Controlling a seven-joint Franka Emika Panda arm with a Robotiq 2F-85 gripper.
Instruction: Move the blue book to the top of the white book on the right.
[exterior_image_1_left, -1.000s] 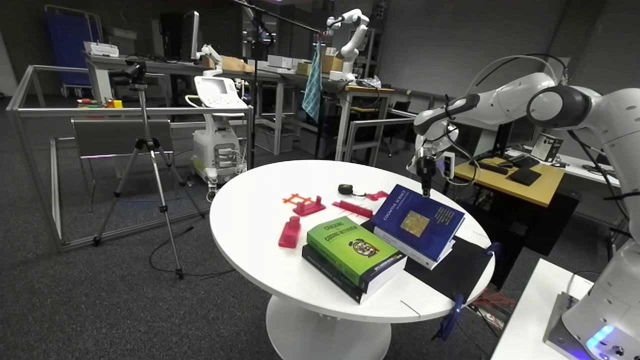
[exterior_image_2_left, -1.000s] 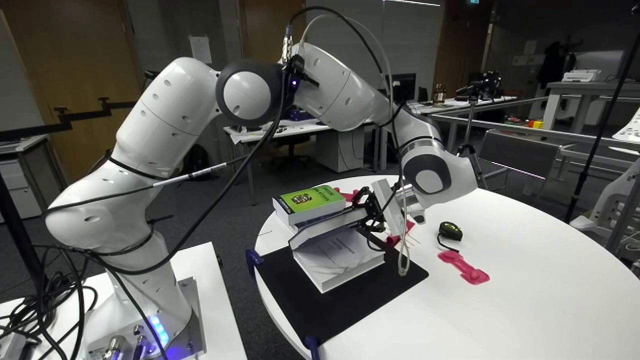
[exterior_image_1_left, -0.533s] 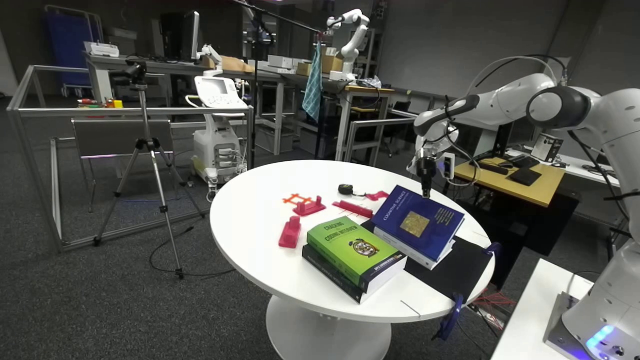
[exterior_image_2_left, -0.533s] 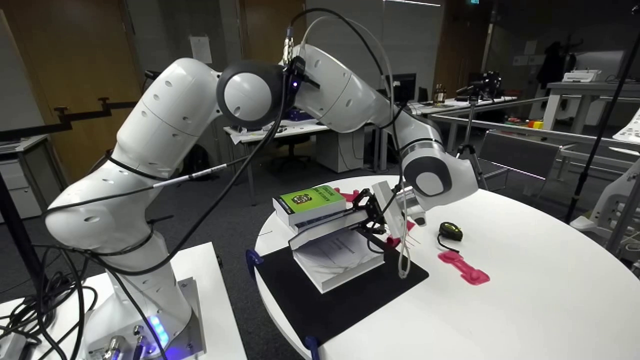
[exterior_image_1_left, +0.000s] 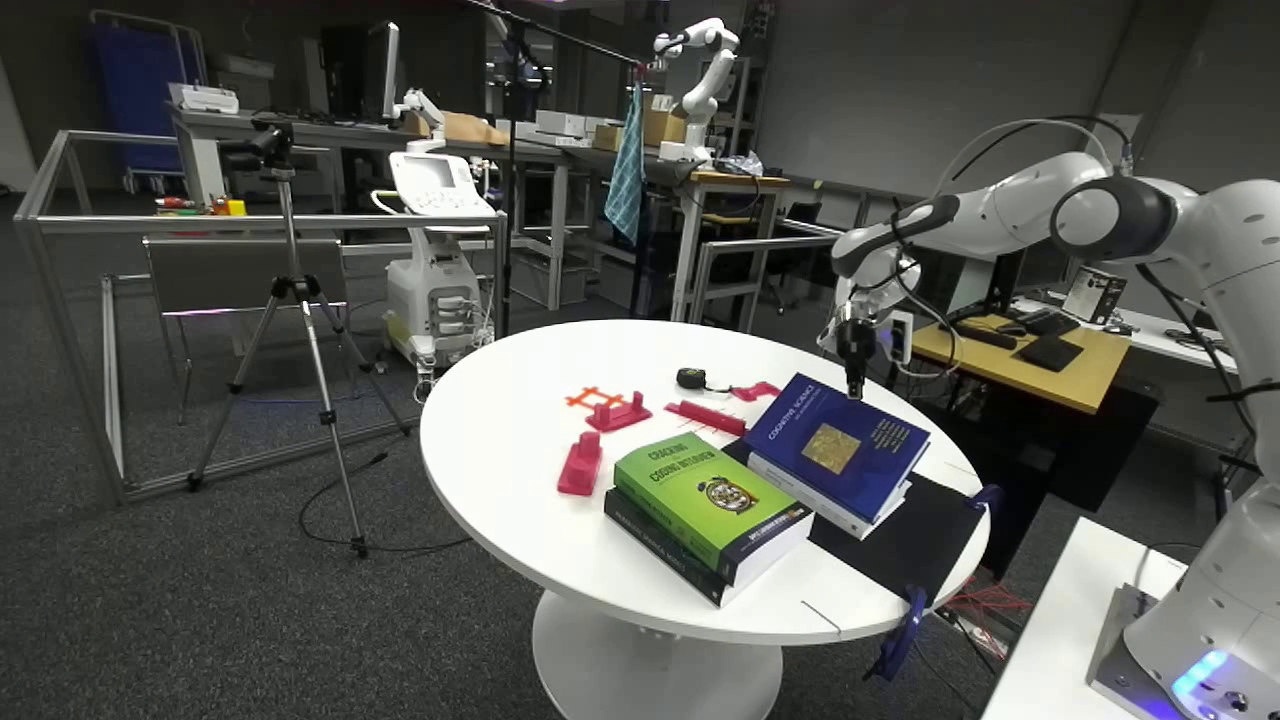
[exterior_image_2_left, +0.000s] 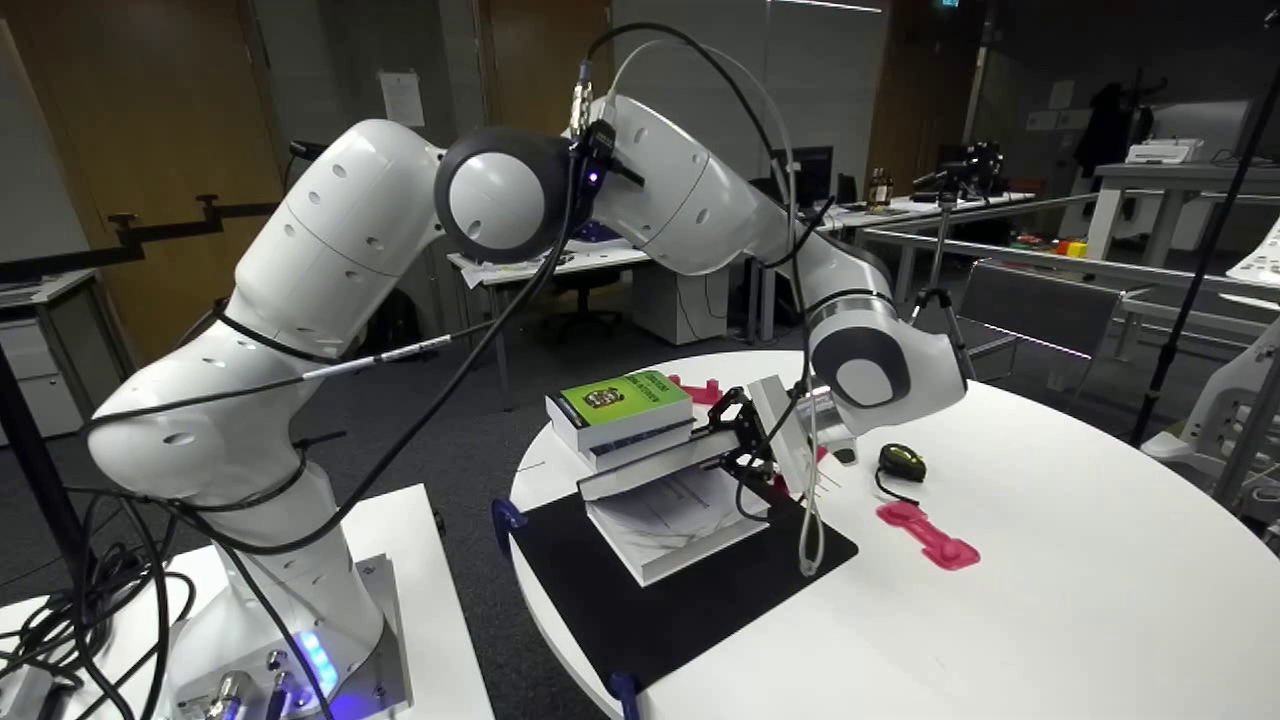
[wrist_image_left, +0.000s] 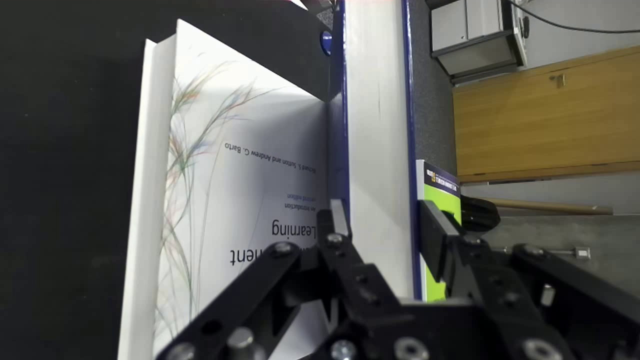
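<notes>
Blue book tilts down nearward, far edge pinched in the jaws; early release could slide it off the white book.

We read "Cognitive Science" on the blue book, "Cracking … Coding Interview" on the green book, "Learning" on the white book.
</notes>
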